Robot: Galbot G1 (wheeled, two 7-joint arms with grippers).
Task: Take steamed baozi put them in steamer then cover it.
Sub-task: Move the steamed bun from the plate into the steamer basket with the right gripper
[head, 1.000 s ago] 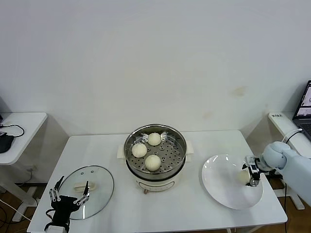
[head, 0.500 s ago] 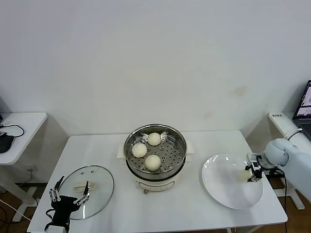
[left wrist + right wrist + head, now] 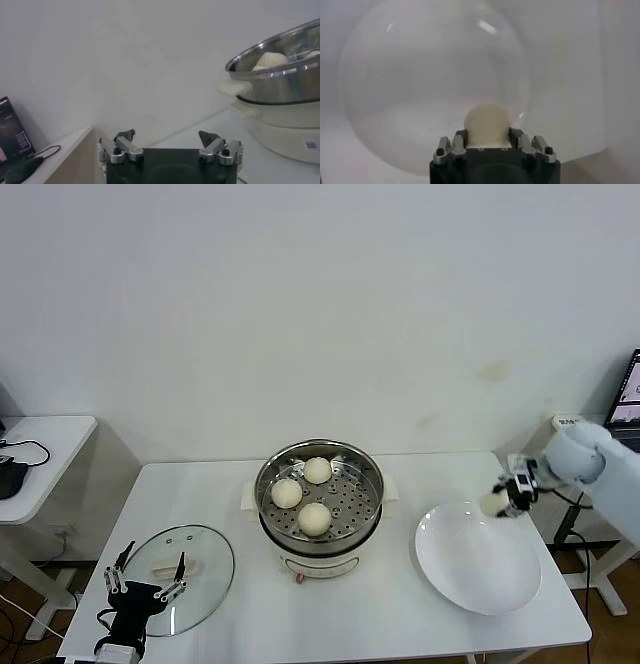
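Your right gripper (image 3: 503, 501) clamps a round cream-white baozi (image 3: 492, 503) above the flat white plate (image 3: 470, 569), right of the shiny steel steamer (image 3: 319, 494); left gripper (image 3: 145, 586) hangs open beside the clear glass lid (image 3: 205, 556).

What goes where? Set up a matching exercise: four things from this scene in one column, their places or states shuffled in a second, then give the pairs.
Things:
1. clear glass lid with cream bar handle
2. round white plate
3. fourth cream-white round bun
4. shiny stainless-steel steamer pot

Places or states:
A. holds three buns on its perforated tray
B. gripped in the right claw, above the plate's far edge
C. flat on the table beside the open left claw
D. bare, right of the steamer

Pairs: 1-C, 2-D, 3-B, 4-A
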